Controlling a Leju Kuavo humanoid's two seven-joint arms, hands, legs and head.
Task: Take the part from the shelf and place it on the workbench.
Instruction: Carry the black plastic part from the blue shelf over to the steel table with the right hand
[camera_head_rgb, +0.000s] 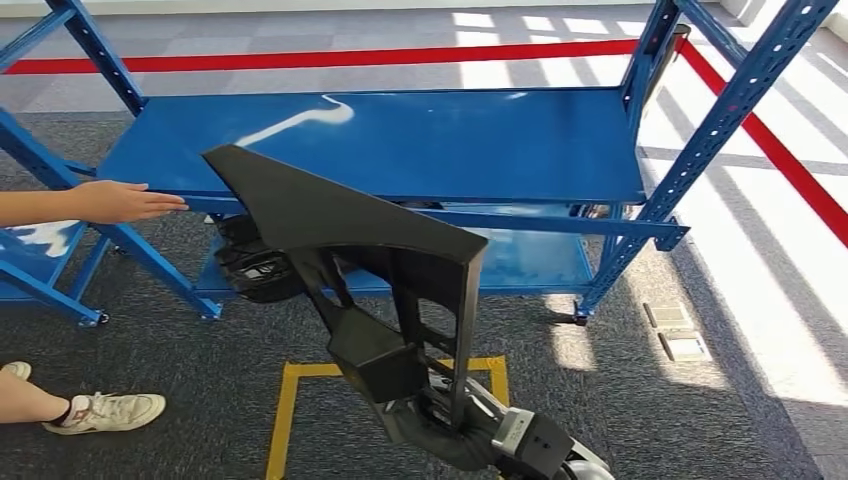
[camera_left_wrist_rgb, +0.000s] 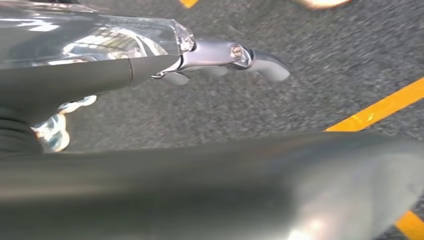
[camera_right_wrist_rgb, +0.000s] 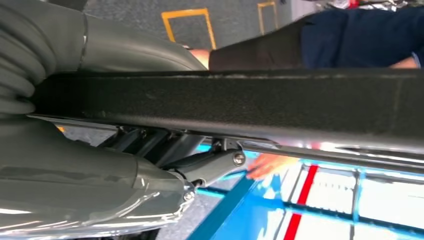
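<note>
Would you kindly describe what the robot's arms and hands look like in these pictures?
The right hand has a grey ribbed cover at the wrist, smooth grey shells, a thick grey thumb and darker fingers with silver screws. The left hand shows a glossy silver casing, dark grey shells and metallic finger links. In the head view, the right arm is silver and black.

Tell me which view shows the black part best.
The head view: the whole black part shows there, lifted in front of the blue shelf by the right robot hand. The right wrist view shows one close black edge across that robot hand. The left wrist view looks down at carpet.
</note>
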